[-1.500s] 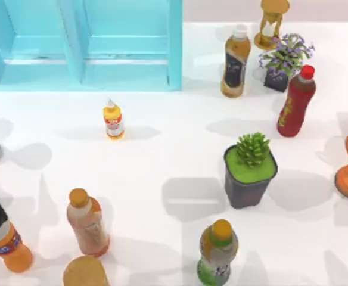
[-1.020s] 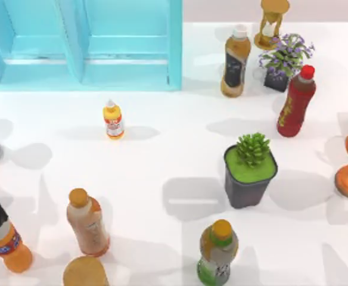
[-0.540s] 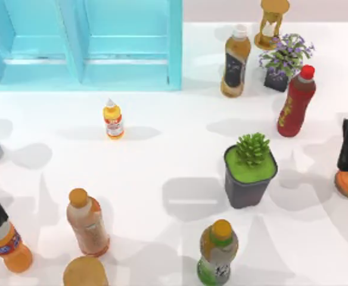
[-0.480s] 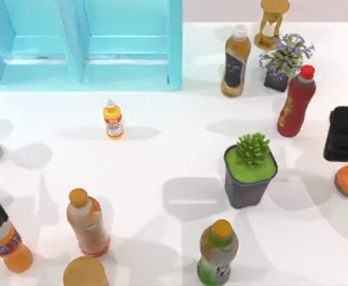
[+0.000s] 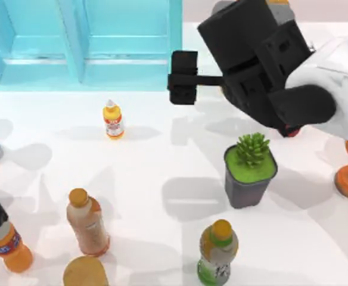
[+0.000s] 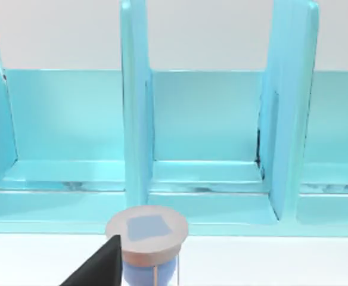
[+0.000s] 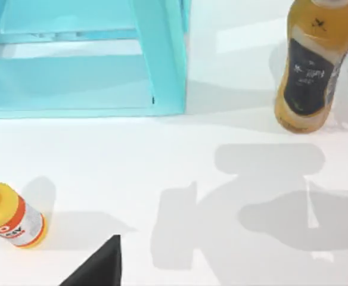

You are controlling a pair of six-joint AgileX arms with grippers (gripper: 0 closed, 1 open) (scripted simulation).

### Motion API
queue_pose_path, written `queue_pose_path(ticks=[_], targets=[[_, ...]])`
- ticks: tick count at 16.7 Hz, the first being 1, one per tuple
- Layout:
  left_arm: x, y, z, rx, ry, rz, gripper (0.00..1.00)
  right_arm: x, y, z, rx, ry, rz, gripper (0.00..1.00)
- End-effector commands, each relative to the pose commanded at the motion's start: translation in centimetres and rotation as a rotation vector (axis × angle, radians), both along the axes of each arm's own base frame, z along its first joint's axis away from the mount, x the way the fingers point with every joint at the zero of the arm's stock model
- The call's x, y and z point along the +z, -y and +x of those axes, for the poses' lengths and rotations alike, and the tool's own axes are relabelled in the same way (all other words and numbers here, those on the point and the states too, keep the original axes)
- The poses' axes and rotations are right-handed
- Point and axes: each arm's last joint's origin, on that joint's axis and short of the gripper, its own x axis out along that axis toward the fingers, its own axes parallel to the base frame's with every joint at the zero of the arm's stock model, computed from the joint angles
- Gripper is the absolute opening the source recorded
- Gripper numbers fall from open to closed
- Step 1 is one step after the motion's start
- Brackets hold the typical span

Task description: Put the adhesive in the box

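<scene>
The adhesive stands on the desk just in front of the box at the back left. The right pincer hangs above the desk, right of the adhesive, near the box's right front corner.

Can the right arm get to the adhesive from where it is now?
Probably yes. The right gripper hangs above the table near the box, and bare table lies between it and the upright adhesive; no bottle or plant stands in that stretch.
</scene>
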Motion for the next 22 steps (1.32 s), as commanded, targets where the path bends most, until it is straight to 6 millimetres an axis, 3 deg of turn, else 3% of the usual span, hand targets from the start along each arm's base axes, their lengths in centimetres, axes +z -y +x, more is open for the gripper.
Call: queue_pose_path(ticks=[5,10,15,22], targets=[[0.0,0.0,0.0,0.0,0.0,0.0,1.0,-3.5,-10.4,1.6,-0.015,-0.014,-0.018,1.0],[0.0,0.0,0.0,0.0,0.0,0.0,1.0,-8.7,-16.8,2.0,-0.038,-0.019,-0.063,1.0],[0.0,0.0,0.0,0.0,0.0,0.0,1.0,-12.6,-19.2,2.2,-0.053,-0.024,-0.117,1.0],[0.0,0.0,0.0,0.0,0.0,0.0,1.0,-13.0,-19.2,2.4,-0.059,-0.027,-0.126,1.0]])
